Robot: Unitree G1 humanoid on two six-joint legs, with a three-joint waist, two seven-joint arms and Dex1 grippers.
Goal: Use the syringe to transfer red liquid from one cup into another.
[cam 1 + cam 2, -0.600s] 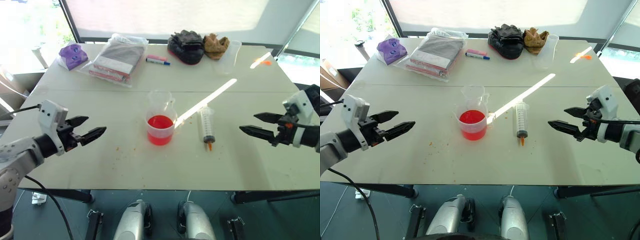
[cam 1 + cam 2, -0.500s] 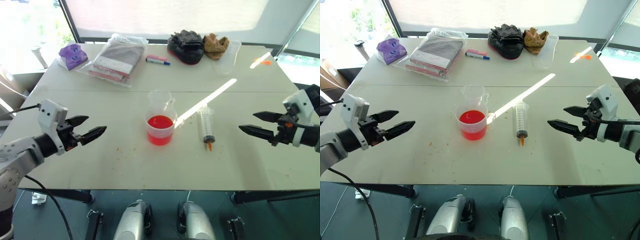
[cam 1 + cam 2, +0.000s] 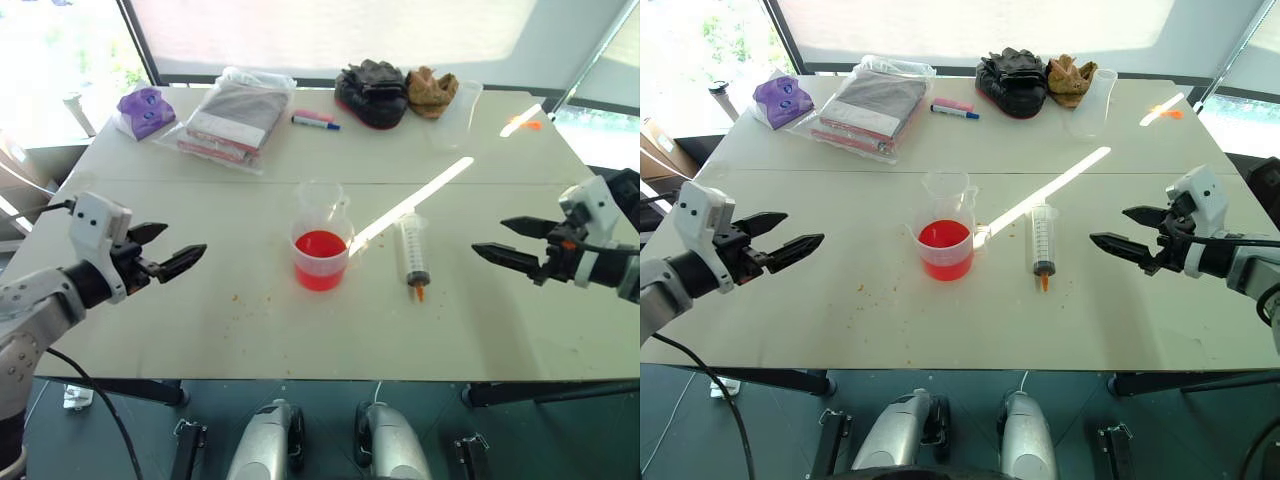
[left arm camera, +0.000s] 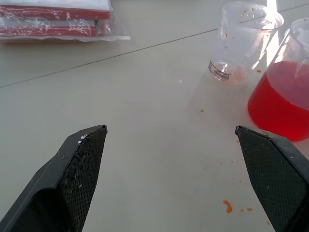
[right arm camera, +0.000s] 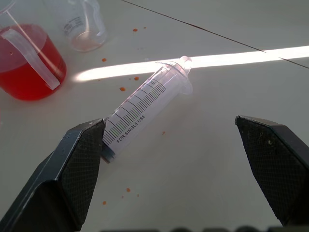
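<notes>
The cup point(image 3: 321, 258), short and clear, holds red liquid point(image 4: 279, 101) and stands at the table's middle. A clear spouted beaker point(image 3: 320, 199) stands right behind it, with nothing but a few red specks inside. The syringe point(image 3: 412, 251) lies flat to the right of the cup, orange tip toward me, and also lies just ahead of the right gripper's fingers as the syringe point(image 5: 143, 109). My left gripper point(image 3: 186, 239) hovers open left of the cup, pointing at it. My right gripper point(image 3: 488, 234) hovers open right of the syringe. Both are empty.
Along the far edge lie a purple object point(image 3: 146, 108), a plastic bag of packets point(image 3: 233, 121), two marker pens point(image 3: 315, 120), black gloves point(image 3: 371, 92), a brown glove point(image 3: 432, 90) and a tall clear cup point(image 3: 457, 112). Small orange specks dot the table near the cup.
Both grippers have drifted a little up and away from me, the left also slightly outward. Their jaws stay open. Cup, beaker and syringe have not moved.
</notes>
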